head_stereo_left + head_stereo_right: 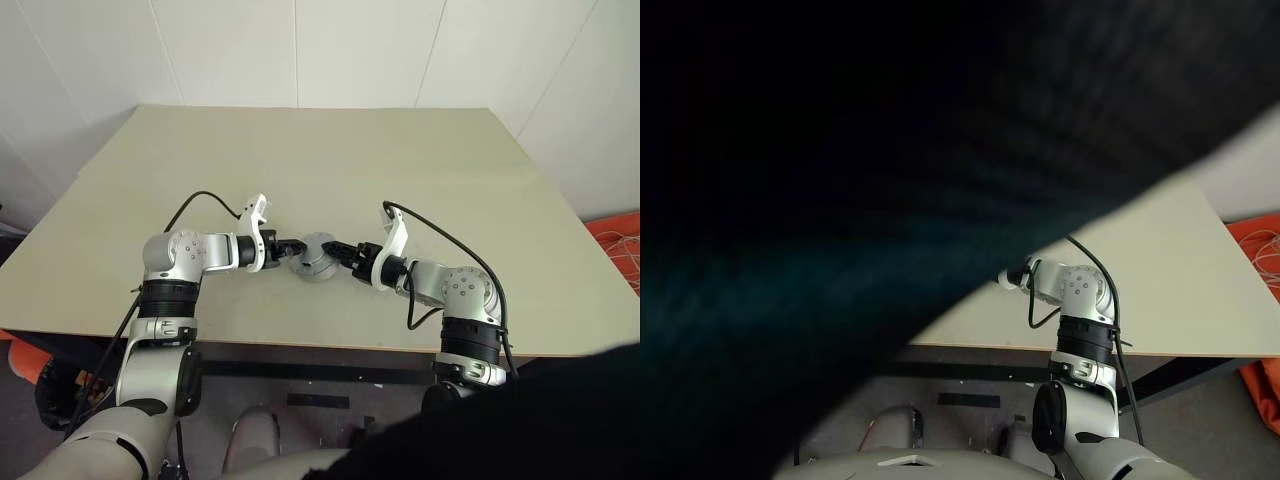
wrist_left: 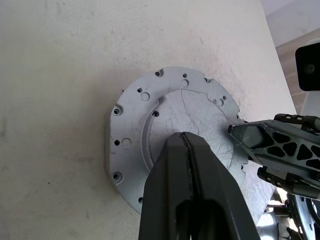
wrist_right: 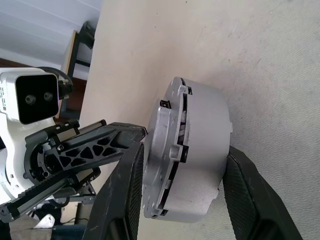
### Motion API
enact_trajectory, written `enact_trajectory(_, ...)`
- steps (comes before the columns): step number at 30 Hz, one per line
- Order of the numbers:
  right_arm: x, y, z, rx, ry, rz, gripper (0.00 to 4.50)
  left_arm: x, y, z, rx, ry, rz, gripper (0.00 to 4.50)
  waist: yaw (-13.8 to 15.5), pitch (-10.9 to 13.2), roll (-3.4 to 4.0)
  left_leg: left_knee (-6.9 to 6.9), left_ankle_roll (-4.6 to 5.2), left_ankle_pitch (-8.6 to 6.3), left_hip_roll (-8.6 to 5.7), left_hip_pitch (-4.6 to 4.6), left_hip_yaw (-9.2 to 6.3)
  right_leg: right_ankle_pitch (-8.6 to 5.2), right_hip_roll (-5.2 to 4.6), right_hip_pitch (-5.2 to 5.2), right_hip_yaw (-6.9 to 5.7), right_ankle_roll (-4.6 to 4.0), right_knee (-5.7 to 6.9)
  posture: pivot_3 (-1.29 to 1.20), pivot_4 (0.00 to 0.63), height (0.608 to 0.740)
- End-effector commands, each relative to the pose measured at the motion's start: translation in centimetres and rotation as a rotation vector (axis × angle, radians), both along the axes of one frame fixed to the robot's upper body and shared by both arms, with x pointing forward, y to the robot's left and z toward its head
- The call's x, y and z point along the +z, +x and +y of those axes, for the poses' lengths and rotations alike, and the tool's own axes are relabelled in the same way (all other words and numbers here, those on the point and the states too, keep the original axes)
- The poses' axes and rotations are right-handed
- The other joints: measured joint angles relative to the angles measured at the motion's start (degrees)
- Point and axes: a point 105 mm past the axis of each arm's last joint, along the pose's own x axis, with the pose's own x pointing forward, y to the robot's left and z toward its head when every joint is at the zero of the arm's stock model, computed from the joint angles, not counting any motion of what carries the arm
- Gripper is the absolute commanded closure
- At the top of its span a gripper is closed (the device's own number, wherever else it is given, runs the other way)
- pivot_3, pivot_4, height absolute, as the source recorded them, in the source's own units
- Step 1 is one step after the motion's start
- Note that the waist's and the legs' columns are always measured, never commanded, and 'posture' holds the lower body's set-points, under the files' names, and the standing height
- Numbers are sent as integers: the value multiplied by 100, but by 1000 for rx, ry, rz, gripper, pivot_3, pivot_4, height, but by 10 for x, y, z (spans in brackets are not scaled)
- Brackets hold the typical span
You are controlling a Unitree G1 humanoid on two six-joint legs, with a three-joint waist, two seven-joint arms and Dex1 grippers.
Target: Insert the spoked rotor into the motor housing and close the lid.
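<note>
table [image 1: 300, 170]: large beige top, wide and mostly bare; the assembly sits near its front edge, between the two arms.
dark cloth [image 1: 840, 200]: big black mass right in front of the right eye camera, hiding most of that view.
orange object [image 1: 615, 240]: off the table's right side on the floor, with white cords on it.
motor housing [image 3: 200, 150]: grey metal round drum, standing on the table, body smooth-walled; windings inside can't be made out.
lid [image 2: 165, 125]: flat silver-grey disc with small holes round the rim, seated on the housing's top; a thin seam shows between lid flange and drum in the right wrist view.
spoked rotor: can't be seen, cannot tell where it is.
left claw [image 2: 187, 145]: fingers pressed fully together, nothing between them, tips resting on the lid's top face near its middle.
right claw [image 3: 182, 170]: jaws spread wide, one finger on each side of the housing, straddling it; the lid-side finger looks touching the flange, the other finger just beside the drum's base; firm grasp or not, cannot tell.
</note>
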Motion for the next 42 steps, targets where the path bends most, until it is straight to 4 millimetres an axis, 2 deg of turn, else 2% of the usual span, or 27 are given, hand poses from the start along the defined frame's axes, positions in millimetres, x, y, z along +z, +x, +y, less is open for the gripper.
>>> enact_trajectory(1, 26, -2, 25, 97, 76, -85, 1932, -12, -3, -2, -3, 40, 41, 4500, 0, 0, 0, 0, 0, 0, 0, 0, 0, 0, 0, 0, 0, 0, 0, 0, 0, 740)
enact_trajectory(3, 27, -2, 25, 96, 78, -86, 1932, -12, -3, -2, -4, 40, 40, 4500, 0, 0, 0, 0, 0, 0, 0, 0, 0, 0, 0, 0, 0, 0, 0, 0, 0, 740)
enact_trajectory(7, 30, -2, 24, 97, 97, -94, 2735, -12, -2, -2, -4, 40, 39, 4500, 7, -2, 3, 0, 0, 0, 0, 1, 0, 0, 0, 0, 0, 0, 0, 0, 0, 740)
enact_trajectory(9, 33, -3, 25, 102, 103, -103, 2881, -12, -2, -2, -4, 40, 38, 4500, 7, -3, 5, -1, 0, 0, -1, 4, 0, 0, -1, 4, 1, 0, -1, 0, 0, 740)
enact_trajectory(11, 36, -3, 26, 106, 106, -111, 3320, -12, -2, -2, -5, 39, 36, 4500, 9, -4, 6, 0, 0, 0, -1, 2, 0, 0, -1, 2, 1, 0, -1, 0, 0, 740)
enact_trajectory(12, 37, -3, 27, 110, 106, -116, 3382, -11, -2, -2, -5, 39, 35, 4500, 11, -4, 6, 0, 0, 0, -2, 3, 0, 0, -1, 3, 1, 0, 0, 0, 0, 740)
enact_trajectory(29, 30, 4, 21, 59, 100, -89, 3382, -8, 0, -2, 5, 21, 20, 4500, 9, -4, 6, -1, 0, 0, -1, 2, 0, 0, -1, 3, 1, 0, -1, 0, 0, 740)
enact_trajectory(42, 38, 27, 7, -105, 340, 31, 3382, 7, 3, 1, 16, -46, -23, 4500, 14, -4, 6, -1, 1, 0, -3, -39, 1, 0, -1, -32, -1, -1, 2, 0, 0, 740)
